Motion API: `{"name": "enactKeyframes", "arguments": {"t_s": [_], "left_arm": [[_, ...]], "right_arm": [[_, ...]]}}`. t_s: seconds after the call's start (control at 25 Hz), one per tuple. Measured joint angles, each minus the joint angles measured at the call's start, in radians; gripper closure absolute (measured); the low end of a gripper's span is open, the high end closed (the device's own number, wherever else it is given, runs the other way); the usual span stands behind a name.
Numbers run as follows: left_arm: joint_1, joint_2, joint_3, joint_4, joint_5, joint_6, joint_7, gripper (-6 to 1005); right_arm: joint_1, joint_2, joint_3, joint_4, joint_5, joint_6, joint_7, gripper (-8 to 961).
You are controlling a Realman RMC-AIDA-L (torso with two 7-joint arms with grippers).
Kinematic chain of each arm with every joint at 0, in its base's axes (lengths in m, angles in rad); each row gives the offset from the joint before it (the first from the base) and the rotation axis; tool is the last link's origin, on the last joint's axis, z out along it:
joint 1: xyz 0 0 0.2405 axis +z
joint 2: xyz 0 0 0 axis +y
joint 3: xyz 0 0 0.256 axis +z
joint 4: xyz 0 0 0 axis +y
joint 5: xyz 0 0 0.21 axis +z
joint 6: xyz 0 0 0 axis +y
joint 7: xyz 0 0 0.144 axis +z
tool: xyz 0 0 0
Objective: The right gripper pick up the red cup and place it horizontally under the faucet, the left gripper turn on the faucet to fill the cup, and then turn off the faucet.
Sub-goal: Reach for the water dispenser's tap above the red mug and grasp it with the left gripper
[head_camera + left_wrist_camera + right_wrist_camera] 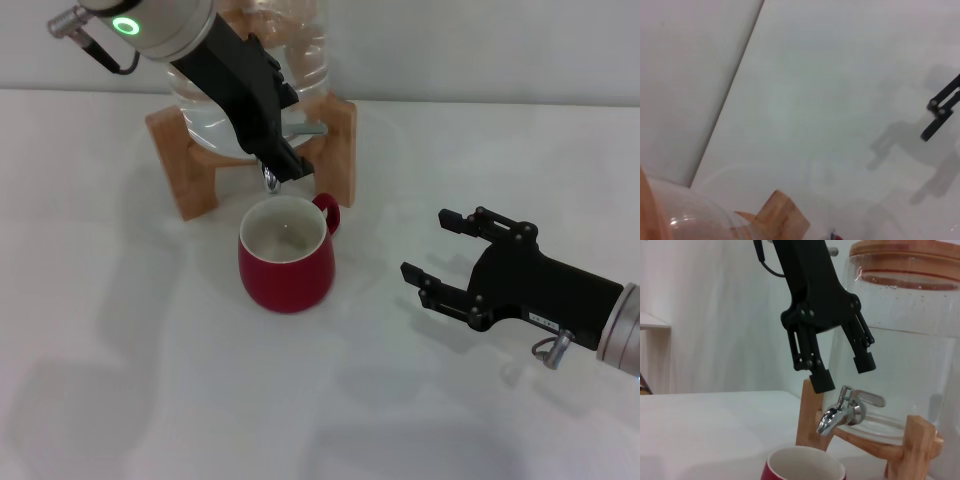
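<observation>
Head view shows the left hand (283,165) open, its fingers spread and pointing down just above the faucet (272,178), holding nothing. Right wrist view confirms it: the left hand (844,374) hangs with one fingertip on either side of the chrome faucet (845,412), slightly above the lever and not touching it. Its arm reaches in from the upper left across the clear water jug (910,365) on its wooden stand (195,165). The red cup (286,255) stands upright on the white bench (120,330) under the spout, handle toward the stand. The right hand (450,255) rests open and empty, well apart to the cup's right
</observation>
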Motion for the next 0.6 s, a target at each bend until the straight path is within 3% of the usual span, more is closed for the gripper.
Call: {"name": "enactKeyframes", "arguments": {"t_s": [0.6], "left_arm": [[0.000, -0.006, 0.059, -0.059, -0.012, 0.114, 0.007, 112]], "right_arm": [[0.006, 0.000, 0.000, -0.001, 0.000, 0.000, 0.001, 242]]}}
